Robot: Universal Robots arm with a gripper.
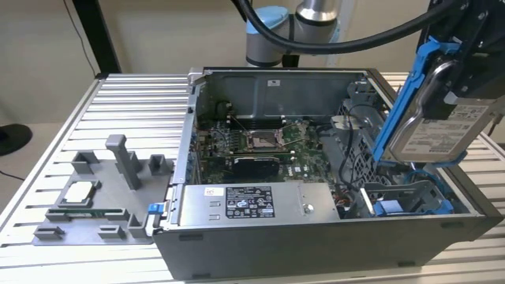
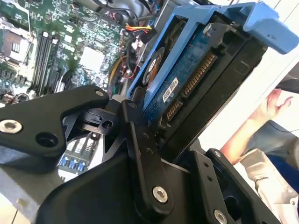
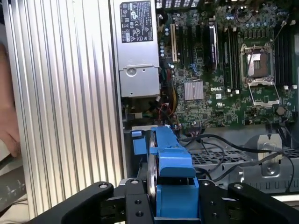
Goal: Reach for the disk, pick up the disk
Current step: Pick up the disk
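Disk lifted clear of the case.
Gripper (image 1: 462, 83) clamped on the disk (image 1: 438, 133), held tilted above the open computer case (image 1: 332, 236) at the exterior view's right.

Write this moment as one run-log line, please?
gripper: shut on disk | disk: lifted clear above open computer case, tilted | blue caddy: on disk, lifted with it

One disk (image 1: 438, 133), one computer case (image 1: 316, 236)
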